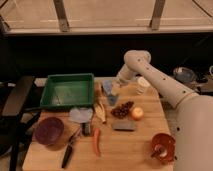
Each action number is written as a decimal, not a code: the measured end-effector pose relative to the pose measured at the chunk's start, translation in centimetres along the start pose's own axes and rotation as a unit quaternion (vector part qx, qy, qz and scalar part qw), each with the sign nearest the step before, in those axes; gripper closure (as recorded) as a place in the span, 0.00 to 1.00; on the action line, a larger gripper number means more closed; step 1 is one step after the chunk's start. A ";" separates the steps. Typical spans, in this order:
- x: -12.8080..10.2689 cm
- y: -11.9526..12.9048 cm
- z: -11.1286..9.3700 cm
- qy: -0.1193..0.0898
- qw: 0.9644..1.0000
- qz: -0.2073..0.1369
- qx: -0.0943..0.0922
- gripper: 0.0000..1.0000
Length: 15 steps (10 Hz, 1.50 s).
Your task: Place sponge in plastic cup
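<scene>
My gripper (112, 93) hangs from the white arm above the back middle of the wooden table (130, 155). It is shut on a blue sponge (106, 87), which sticks out on its left side just above the table. The pale plastic cup (142, 85) stands upright at the back of the table, a short way to the right of the gripper and below the arm's forearm. The gripper and sponge are left of the cup, not over it.
A green tray (67, 91) lies left of the gripper. In front of it are a banana (101, 113), dark grapes (122, 109), an orange fruit (136, 113) and a grey block (123, 125). A purple bowl (48, 131) and a red bowl (162, 146) sit near the front corners.
</scene>
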 end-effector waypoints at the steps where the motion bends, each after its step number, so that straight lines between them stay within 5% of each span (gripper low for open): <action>1: 0.4 -0.1 0.1 0.005 1.000 0.002 0.000 1.00; 4: 1.6 -0.4 0.5 0.017 1.000 0.012 -0.001 0.99; 11: 3.9 0.2 0.7 0.040 0.998 0.028 -0.031 0.32; 13: 3.9 0.9 1.1 0.046 0.998 0.021 -0.044 0.20; 15: 4.0 1.8 1.5 0.048 0.997 0.012 -0.057 0.20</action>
